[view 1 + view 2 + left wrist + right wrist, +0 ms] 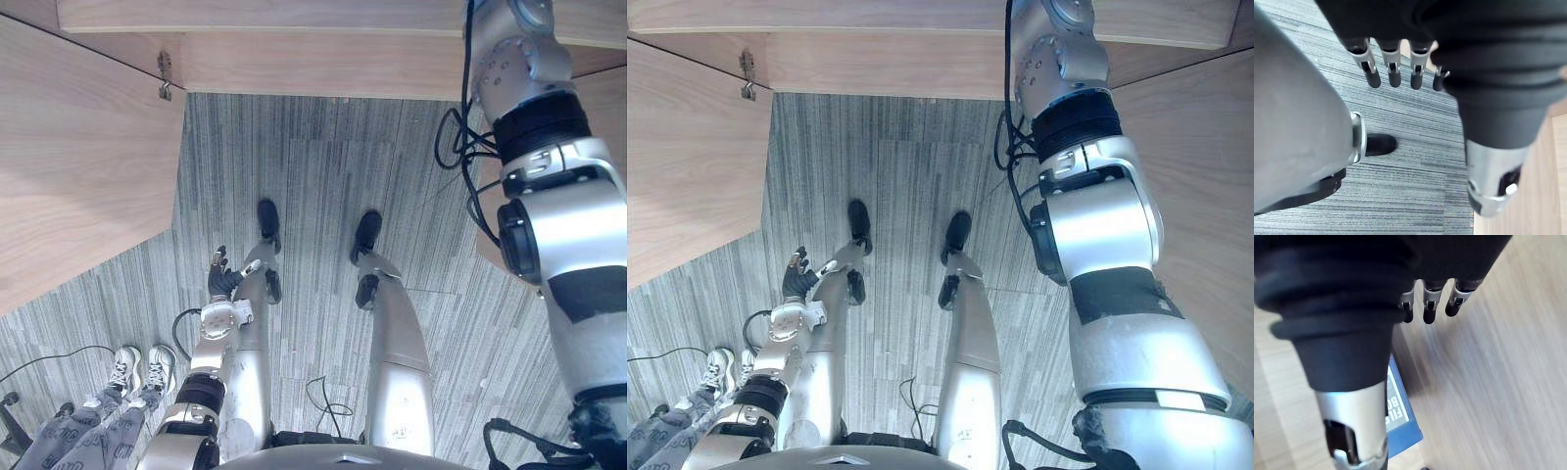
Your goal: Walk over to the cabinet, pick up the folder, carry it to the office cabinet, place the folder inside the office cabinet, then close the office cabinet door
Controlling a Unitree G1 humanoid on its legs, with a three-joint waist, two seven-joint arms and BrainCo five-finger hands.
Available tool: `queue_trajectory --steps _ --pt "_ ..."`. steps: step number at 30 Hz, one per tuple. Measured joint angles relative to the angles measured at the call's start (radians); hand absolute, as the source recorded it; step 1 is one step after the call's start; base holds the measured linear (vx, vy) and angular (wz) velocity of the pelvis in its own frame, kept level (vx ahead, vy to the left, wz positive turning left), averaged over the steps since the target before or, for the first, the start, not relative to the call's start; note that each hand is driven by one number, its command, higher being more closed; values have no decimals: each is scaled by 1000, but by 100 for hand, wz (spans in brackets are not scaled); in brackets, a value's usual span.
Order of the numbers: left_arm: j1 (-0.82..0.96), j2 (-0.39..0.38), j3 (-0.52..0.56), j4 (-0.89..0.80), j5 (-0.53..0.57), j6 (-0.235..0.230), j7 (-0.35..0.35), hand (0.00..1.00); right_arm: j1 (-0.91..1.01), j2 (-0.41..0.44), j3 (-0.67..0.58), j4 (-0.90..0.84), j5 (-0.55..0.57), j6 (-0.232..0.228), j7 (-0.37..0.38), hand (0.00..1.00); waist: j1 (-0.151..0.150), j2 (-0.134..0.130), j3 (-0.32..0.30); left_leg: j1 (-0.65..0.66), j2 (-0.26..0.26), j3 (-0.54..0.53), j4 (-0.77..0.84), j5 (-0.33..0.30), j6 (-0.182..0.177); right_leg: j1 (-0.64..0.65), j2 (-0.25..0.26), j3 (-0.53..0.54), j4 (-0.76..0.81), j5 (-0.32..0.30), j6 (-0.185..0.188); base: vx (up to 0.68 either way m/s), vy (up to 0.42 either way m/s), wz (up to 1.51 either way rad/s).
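Blue folder [1403, 427], white label, just beside the right hand [1366, 293]. That hand and the left hand [223, 279] are open, fingers loose.

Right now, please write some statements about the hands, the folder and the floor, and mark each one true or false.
1. The left hand hangs open over the carpet, holding nothing. True.
2. The folder is red. False: it is blue.
3. The folder lies on the carpet. False: it is against a light wooden surface.
4. A person in white shoes stands on the robot's left. True.
5. The right hand is curled round the folder. False: its fingers are straight, clear of it.
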Motion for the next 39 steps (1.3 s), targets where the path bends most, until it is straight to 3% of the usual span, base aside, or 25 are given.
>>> queue_trajectory --steps 2,6,11,22,28,34,37,38,39 --pt "4 3 0 1 0 0 -2 0 2 -5 17 0 -47 3 1 0 -3 0 0 0 2 4 0 0 0 0 1 2 -5 3 0 3 -15 -6" --pt "7 11 -1 7 1 0 -13 0 10 -50 78 -3 -266 41 20 0 -12 0 0 0 8 13 0 0 0 3 8 7 -21 15 3 3 -15 -7" --pt "12 27 -1 8 3 0 -15 0 25 -82 105 -28 -456 53 20 0 -14 -1 0 3 19 18 2 0 0 5 20 10 -31 23 1 -3 -26 -8" --pt "37 29 0 8 33 -2 -35 0 128 -134 145 -145 -823 100 26 0 -19 -3 0 26 34 20 -1 -1 0 32 34 2 -50 28 1 14 -18 -3" --pt "37 33 1 8 41 -2 -35 0 185 -166 151 -234 -890 100 36 0 -19 -9 -2 26 34 21 -1 -1 0 32 35 2 -50 28 1 0 0 0" --pt "37 36 10 5 51 -1 -33 0 399 -177 85 -515 -930 96 27 0 -19 -37 -16 26 34 24 1 -4 2 32 35 5 -54 28 2 12 -6 0" --pt "39 38 24 0 62 -1 -32 0 538 -162 6 -691 -980 77 -12 0 -19 -51 -23 26 34 26 2 -6 2 32 35 11 -56 27 4 35 -8 -2" --pt "39 38 28 -3 67 -1 -31 0 580 -145 -20 -744 -1010 73 -27 100 -19 -56 -23 30 34 29 2 -8 2 33 35 14 -56 26 5 23 -7 -5" --pt "39 38 28 -4 79 -1 -31 0 604 -135 -30 -774 -1027 66 -40 100 -19 -59 -25 32 34 32 2 -9 3 33 35 17 -56 25 6 27 -12 -8"
